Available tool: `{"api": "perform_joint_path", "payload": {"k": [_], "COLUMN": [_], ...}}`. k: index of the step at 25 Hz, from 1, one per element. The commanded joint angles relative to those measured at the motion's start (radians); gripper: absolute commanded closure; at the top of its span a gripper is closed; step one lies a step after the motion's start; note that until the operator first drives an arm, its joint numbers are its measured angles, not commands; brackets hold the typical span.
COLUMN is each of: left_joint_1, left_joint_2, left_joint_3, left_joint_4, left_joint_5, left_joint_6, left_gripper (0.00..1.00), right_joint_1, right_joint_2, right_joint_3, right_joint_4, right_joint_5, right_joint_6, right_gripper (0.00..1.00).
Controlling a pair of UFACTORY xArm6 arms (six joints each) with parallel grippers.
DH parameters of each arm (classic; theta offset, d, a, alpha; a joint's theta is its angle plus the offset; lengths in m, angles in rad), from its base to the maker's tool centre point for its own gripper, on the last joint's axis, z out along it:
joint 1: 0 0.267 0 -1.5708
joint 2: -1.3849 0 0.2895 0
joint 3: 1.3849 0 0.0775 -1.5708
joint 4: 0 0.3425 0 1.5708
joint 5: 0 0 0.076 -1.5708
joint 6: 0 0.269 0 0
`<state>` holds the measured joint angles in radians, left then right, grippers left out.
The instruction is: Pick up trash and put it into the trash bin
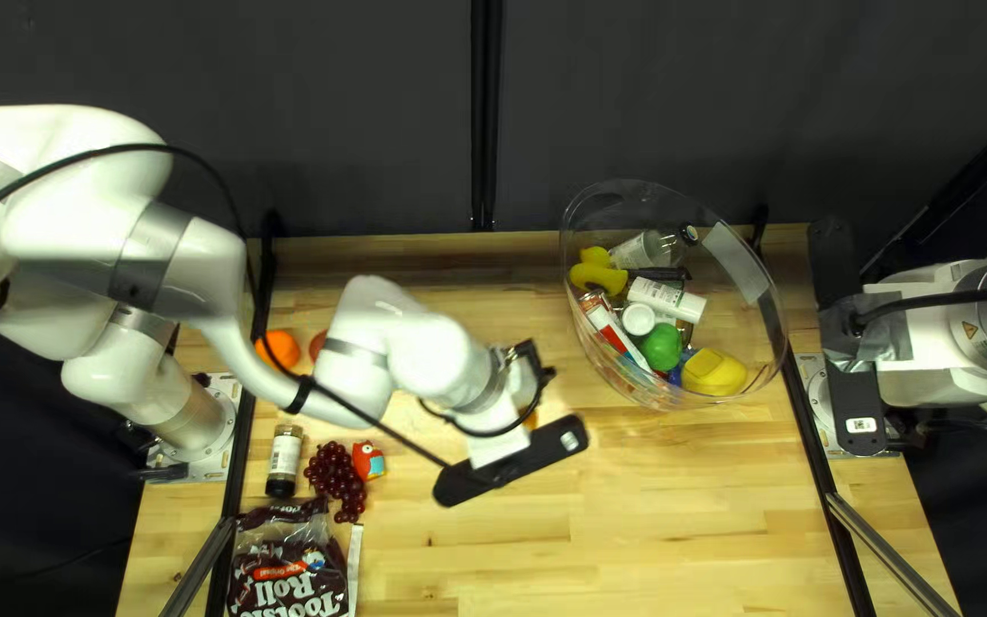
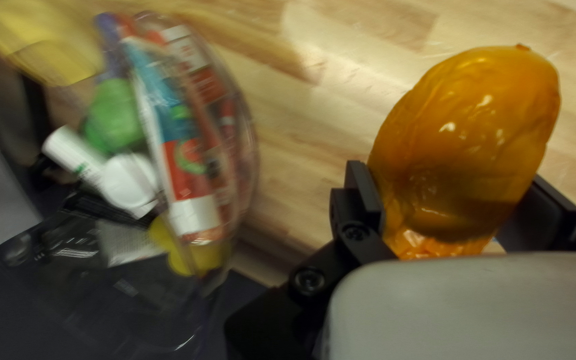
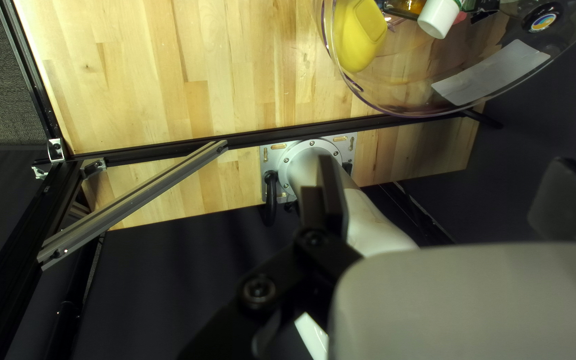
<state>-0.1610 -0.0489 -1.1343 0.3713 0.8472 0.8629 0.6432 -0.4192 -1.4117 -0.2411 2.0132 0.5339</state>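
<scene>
Your table (image 1: 676,526) bears the clear bin (image 1: 763,343), which contains mixed items (image 1: 667,299). Your right gripper (image 1: 916,385) is open. Your left gripper (image 1: 526,371) grips 1 glossy orange packet (image 2: 468,147) between 2 fingers, outside the bin.

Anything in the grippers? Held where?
Left gripper: yes, a glossy orange item, pinched from both sides near its crinkled end, the rounded end sticking out past the fingertips. Right gripper: open, nothing held.
</scene>
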Motion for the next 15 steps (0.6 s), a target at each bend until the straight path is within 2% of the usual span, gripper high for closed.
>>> {"api": "perform_joint_path", "payload": {"k": [1,9,15], "left_joint_1": [0.059,0.136,0.207], "left_joint_2": [0.058,0.218,0.361], "left_joint_3": [-0.133,-0.309,-0.441], "left_joint_4": [0.038,0.065,0.026], "left_joint_5": [0.004,-0.048,-0.081], "left_joint_6": [-0.024,-0.088,-0.074], "left_gripper": [1.00,1.00,1.00], "right_joint_1": [0.000,0.000,0.000], "right_joint_2": [0.000,0.000,0.000], "right_joint_3": [0.000,0.000,0.000], "right_joint_4": [0.000,0.000,0.000], "right_joint_5": [0.000,0.000,0.000], "right_joint_6": [0.000,0.000,0.000], "right_gripper": [0.00,0.00,0.00]}}
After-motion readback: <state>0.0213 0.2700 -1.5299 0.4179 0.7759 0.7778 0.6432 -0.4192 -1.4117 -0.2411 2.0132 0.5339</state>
